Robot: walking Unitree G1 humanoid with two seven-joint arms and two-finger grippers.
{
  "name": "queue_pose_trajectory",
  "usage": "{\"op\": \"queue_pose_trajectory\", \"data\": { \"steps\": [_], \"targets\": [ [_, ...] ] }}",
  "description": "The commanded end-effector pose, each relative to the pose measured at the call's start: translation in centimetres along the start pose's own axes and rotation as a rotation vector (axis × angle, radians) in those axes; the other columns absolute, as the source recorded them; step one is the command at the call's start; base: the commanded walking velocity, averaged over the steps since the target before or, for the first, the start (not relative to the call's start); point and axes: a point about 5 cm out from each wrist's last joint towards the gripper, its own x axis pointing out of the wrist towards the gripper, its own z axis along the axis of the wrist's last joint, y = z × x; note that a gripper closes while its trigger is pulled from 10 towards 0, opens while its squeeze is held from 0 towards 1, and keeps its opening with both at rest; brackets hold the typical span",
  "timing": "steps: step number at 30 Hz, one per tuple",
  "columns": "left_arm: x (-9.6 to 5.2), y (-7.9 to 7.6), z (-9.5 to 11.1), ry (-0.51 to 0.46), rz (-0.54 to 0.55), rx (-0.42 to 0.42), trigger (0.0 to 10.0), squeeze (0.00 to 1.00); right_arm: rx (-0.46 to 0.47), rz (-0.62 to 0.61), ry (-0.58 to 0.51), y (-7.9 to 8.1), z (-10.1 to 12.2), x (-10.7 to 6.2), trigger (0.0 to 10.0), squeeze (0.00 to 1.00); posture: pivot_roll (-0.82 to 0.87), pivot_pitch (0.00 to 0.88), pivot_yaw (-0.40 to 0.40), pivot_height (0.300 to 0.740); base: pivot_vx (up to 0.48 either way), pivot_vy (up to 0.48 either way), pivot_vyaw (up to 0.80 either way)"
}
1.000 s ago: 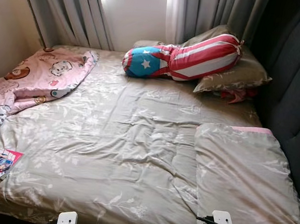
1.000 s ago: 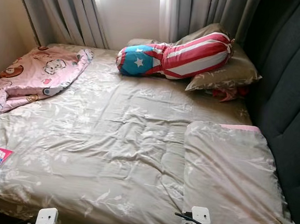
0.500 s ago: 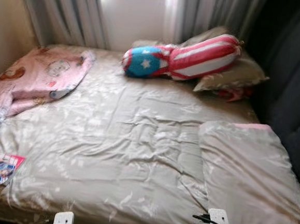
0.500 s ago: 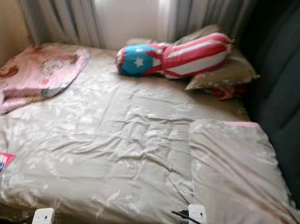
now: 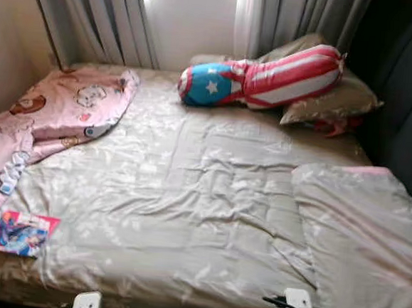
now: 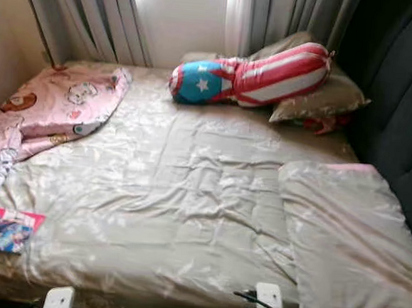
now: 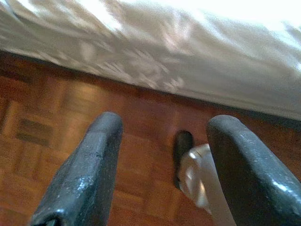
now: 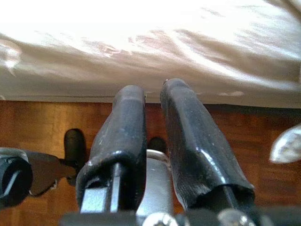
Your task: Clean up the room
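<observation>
A bed covered by a beige leaf-patterned quilt was seen ahead of both grippers. The left gripper was held low beside the bed's near edge, above a wooden parquet floor, with its two fingers spread well apart and nothing between them. The right gripper was likewise hung near the bed's edge over the floor, its fingers drawn almost together with only a narrow gap and nothing held. Far beyond the left gripper, a pink cartoon-print blanket was bunched along the bed's left side. Nearer that gripper, at the bed's near left corner, a colourful booklet was laid flat on the quilt. Beyond the right gripper, a folded part of the quilt with a pink edge was heaped on the right side, next to a dark padded headboard. At the far end, a bolster with red and white stripes and a blue end bearing a white star was rested against a beige pillow. Something red was tucked under that pillow; what it was could not be told. Grey curtains were hung behind the bed on either side of a bright window.
</observation>
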Motion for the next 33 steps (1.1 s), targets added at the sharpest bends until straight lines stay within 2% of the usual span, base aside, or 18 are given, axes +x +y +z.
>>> {"op": "queue_pose_trajectory", "data": {
  "steps": [1, 10, 11, 12, 13, 33],
  "targets": [
    [0.09, -0.55, 0.01, 0.005, -0.009, -0.005, 10.0, 0.00, 0.004, -0.021, 0.021, -0.79, -0.59, -0.22, 10.0, 0.00, -0.08, 0.000, 0.037, 0.740, 0.000, 0.405, 0.00],
    [0.14, -0.72, 0.13, 0.001, -0.007, -0.015, 10.0, 0.00, -0.009, -0.013, 0.023, -0.78, -0.49, -0.19, 10.0, 0.00, -0.07, 0.000, 0.031, 0.740, 0.000, 0.406, 0.00],
    [0.15, -0.74, 0.15, 0.000, -0.006, -0.017, 10.0, 0.00, -0.008, -0.010, 0.022, -0.76, -0.47, -0.19, 10.0, 0.91, -0.07, 0.000, 0.030, 0.740, 0.000, 0.405, 0.00],
    [0.15, -0.74, 0.15, 0.000, -0.006, -0.017, 10.0, 0.00, -0.009, -0.010, 0.022, -0.76, -0.46, -0.18, 10.0, 0.91, -0.07, 0.000, 0.030, 0.740, 0.000, 0.405, 0.00],
    [0.16, -0.75, 0.15, 0.001, -0.005, -0.017, 10.0, 0.00, -0.009, -0.010, 0.022, -0.76, -0.45, -0.18, 10.0, 1.00, -0.07, 0.000, 0.030, 0.740, 0.000, 0.409, 0.00],
    [0.14, -0.67, 0.11, 0.003, 0.000, -0.021, 10.0, 0.00, -0.019, -0.004, 0.026, -0.72, -0.50, -0.18, 10.0, 1.00, -0.07, 0.000, 0.031, 0.740, 0.000, 0.405, 0.00]
  ]
}}
